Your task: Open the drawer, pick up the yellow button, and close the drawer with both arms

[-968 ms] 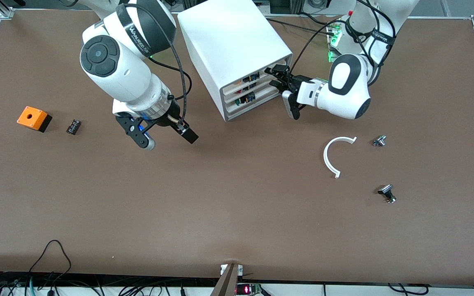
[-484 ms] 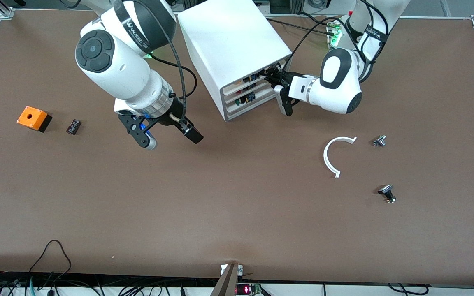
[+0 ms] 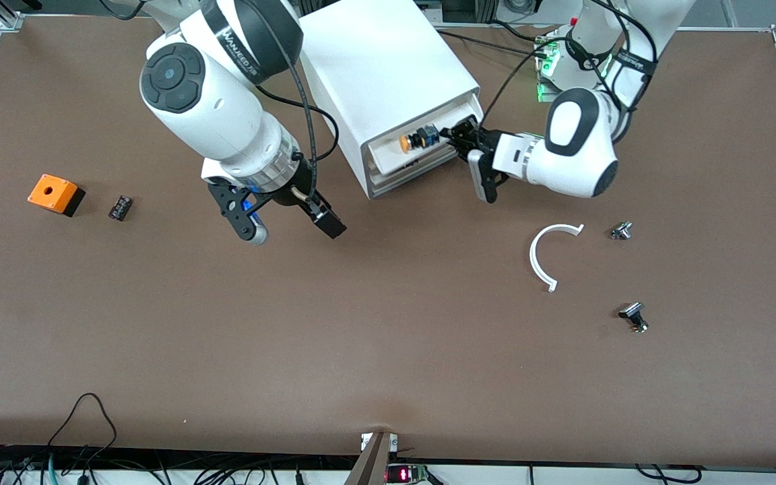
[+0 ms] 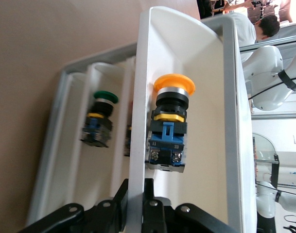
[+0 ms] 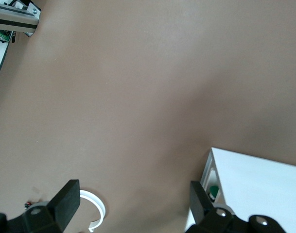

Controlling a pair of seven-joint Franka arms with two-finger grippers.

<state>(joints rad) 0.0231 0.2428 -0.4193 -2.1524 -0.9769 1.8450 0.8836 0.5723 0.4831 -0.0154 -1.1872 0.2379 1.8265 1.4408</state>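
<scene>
The white cabinet (image 3: 388, 60) stands near the robots' bases. Its top drawer (image 3: 382, 153) is pulled partly out, and the button (image 3: 415, 139), orange-yellow cap on a black and blue body, lies in it. My left gripper (image 3: 459, 135) is shut on the drawer's front wall. In the left wrist view my left gripper (image 4: 143, 196) pinches that wall (image 4: 140, 121), with the button (image 4: 169, 121) just inside. My right gripper (image 3: 292, 229) is open and empty above the table beside the cabinet, toward the right arm's end; it also shows in the right wrist view (image 5: 133, 204).
An orange square box (image 3: 56, 194) and a small black part (image 3: 120, 207) lie toward the right arm's end. A white C-shaped ring (image 3: 550, 256) and two silver-and-black parts (image 3: 622, 231) (image 3: 634, 316) lie toward the left arm's end. A green-capped button (image 4: 101, 116) sits in a lower drawer.
The left gripper closed on the top drawer's front and pulled it out, which uncovered the button. The right arm moved a little closer to the cabinet, still open.
</scene>
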